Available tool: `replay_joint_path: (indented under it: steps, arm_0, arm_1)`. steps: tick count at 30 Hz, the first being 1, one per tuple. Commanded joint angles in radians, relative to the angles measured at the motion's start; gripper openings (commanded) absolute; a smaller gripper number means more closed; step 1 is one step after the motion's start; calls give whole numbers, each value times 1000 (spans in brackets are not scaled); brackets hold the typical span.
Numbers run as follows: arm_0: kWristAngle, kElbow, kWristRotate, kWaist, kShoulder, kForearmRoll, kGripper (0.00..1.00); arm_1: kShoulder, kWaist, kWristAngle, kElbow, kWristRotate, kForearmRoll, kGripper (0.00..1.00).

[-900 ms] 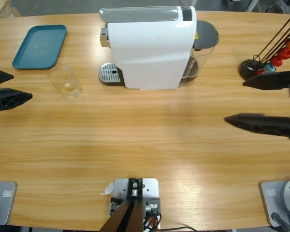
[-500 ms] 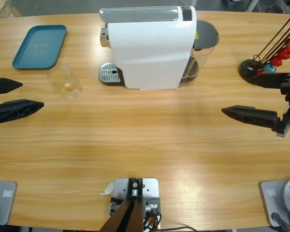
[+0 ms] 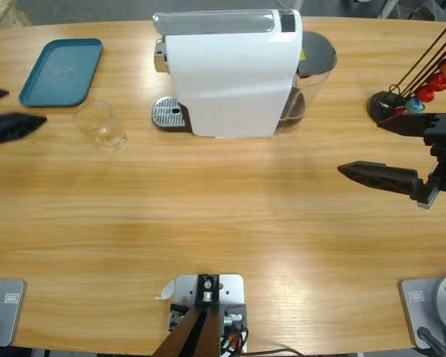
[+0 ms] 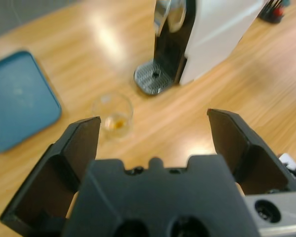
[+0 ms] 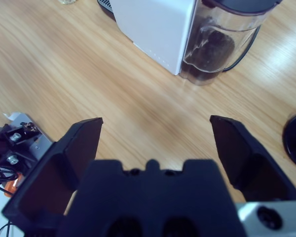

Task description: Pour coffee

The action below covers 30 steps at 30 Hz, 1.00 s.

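A small clear glass point(image 3: 100, 125) stands on the table left of the white coffee machine point(image 3: 230, 74), with a small patch of amber-brown coffee point(image 4: 117, 123) at its bottom. My left gripper point(image 3: 22, 106) is open and empty at the table's left edge, just left of the glass. In the left wrist view the glass point(image 4: 113, 116) sits ahead between the jaws of that gripper point(image 4: 153, 121), apart from them. My right gripper point(image 3: 360, 146) is open and empty on the right side, facing the machine's water tank point(image 5: 222, 44).
A teal tray point(image 3: 62, 72) lies at the back left, behind the glass. The machine's round drip grate point(image 3: 169, 114) sits right of the glass. A black stand with red and orange capsules point(image 3: 424, 82) is at the back right, close to the right gripper's far jaw.
The left gripper first reached right, then drew back left and toward the far side. The right gripper edged left toward the machine. The glass has not moved.
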Motion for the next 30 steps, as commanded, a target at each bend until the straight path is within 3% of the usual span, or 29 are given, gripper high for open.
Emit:
replay_joint_path:
  steps: [1, 7, 13, 21, 23, 25, 30]
  arm_0:
    - [-172, -189, 38, 38, 179, -19, 950]
    - [-686, -216, -251, 307, 348, -250, 950]
    - [-915, -216, -544, 494, 518, -466, 942]
    - [-1070, -212, -736, 520, 653, -572, 936]
    - [-1112, -212, -754, 520, 678, -576, 931]
    - [-1164, -209, -772, 520, 707, -601, 858]
    - [-1172, -202, -775, 520, 746, -609, 858]
  arm_1:
    - [46, 11, -21, 24, 12, -11, 964]
    - [56, 11, -21, 22, 13, -11, 932]
    - [56, 11, -26, 21, 13, -11, 911]
    - [64, 11, -26, 19, 13, -9, 897]
    - [65, 11, -26, 18, 13, -9, 895]
    - [66, 11, -26, 18, 13, -9, 895]
    - [67, 11, -28, 18, 13, -9, 895]
